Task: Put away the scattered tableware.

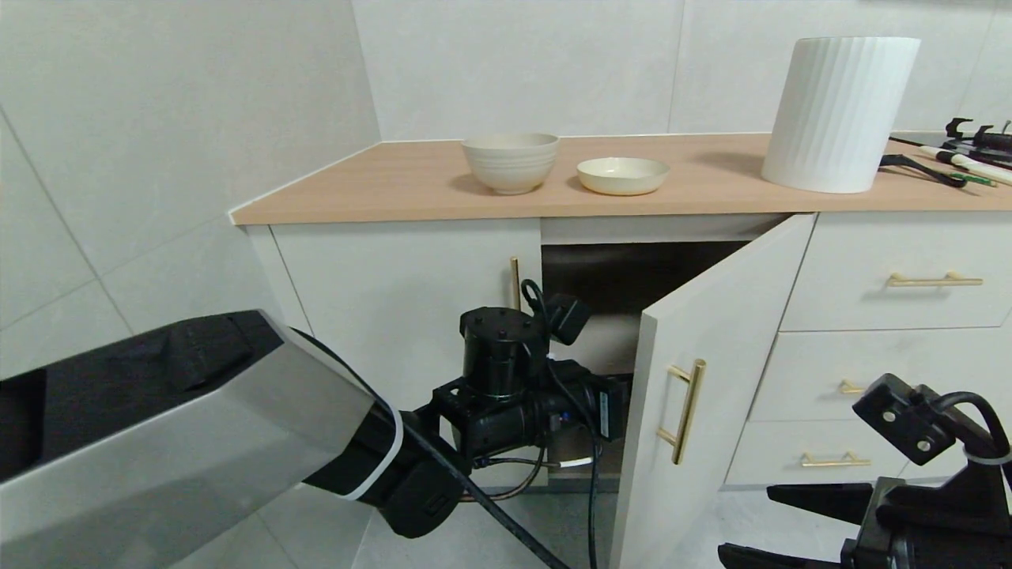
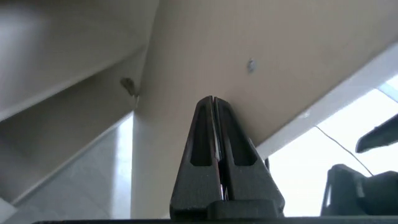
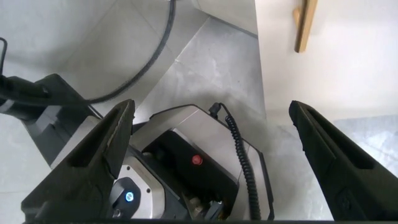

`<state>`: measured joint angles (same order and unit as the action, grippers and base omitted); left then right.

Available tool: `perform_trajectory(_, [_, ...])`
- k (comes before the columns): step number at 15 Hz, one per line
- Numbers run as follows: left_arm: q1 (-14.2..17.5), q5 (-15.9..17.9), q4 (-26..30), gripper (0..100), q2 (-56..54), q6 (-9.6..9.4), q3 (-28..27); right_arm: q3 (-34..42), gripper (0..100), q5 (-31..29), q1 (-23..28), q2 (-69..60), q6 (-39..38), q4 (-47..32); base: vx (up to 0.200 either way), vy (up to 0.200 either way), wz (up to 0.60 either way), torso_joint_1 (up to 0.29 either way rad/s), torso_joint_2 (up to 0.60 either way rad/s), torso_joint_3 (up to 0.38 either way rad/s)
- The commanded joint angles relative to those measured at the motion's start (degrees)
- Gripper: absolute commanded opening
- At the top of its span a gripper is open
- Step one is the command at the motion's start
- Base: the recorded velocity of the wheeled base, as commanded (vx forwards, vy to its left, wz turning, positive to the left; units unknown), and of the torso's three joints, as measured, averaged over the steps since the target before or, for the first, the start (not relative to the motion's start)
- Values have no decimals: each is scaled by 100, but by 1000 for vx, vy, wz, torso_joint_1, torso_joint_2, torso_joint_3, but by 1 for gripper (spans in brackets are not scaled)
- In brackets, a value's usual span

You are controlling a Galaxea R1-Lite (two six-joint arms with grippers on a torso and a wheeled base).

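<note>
**Trainee:** Nearest first: what are the arms doing?

**Operator:** My right gripper (image 3: pixel 211 109) hangs low over the floor with its fingers spread wide and nothing between them. I judge it parked there, ready for a pick. My left gripper (image 2: pixel 212 99) has its fingers pressed flat together, holding nothing. It sits low at the cabinet opening (image 1: pixel 632 273), behind the cabinet door (image 1: pixel 711 379) and close to a pale panel. I take the closed fingers to be serving as a blunt pusher on the door, not a grasp.

**Trainee:** And the door?

**Operator:** It stands ajar with its brass handle (image 1: pixel 686 411) facing me, which exposes the dark interior. I assume that is the storage place.

**Trainee:** Where is the tableware?

**Operator:** It is up on the countertop (image 1: pixel 395 190), untouched. A ribbed bowl (image 1: pixel 511 162) and a shallow dish (image 1: pixel 622 175) stand upright just beside each other, above the opening. Further right stands a tall white fluted container (image 1: pixel 840 114), and past it some utensils (image 1: pixel 964 162) lie at the edge.

**Trainee:** Any labels?

**Operator:** I can read no writing on any item.
</note>
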<state>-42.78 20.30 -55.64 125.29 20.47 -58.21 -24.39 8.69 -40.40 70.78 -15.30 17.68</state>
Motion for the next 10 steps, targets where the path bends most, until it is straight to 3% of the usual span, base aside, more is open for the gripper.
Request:
perform_trajectory(1, [-64,1,79,0,65,1,-112,-4,100,10,-3,-20,1,8,0,0,0,0,0,0])
perform_trajectory(3, [-275,1,97,0,-49,-8,-120,5,100,10,-135,-134,-17,8,0,0,0,0,0,0])
perform_trajectory(5, [-697,97,35,0,-339,1,-68,93,100,291,-390,-539,-35,17,0,0,0,0,0,0])
perform_trajectory(6, [-1005,563,-8,0,-708,71,152,128,100,774,-434,-882,-35,-1,0,0,0,0,0,0])
perform_trajectory(7, [-1180,1591,-26,0,-1148,397,486,163,100,1398,-434,-1189,-26,-10,0,0,0,0,0,0])
perform_trajectory(8, [-1180,2251,-44,0,-1315,687,600,207,100,1688,-425,-1321,-26,-10,0,0,0,0,0,0])
perform_trajectory(9, [-1101,2154,-114,0,-1288,713,653,216,100,1724,-416,-1365,-17,-10,0,0,0,0,0,0])
perform_trajectory(10, [-890,1706,-140,0,-1209,564,715,198,100,1680,-407,-1347,-17,-10,0,0,0,0,0,0])
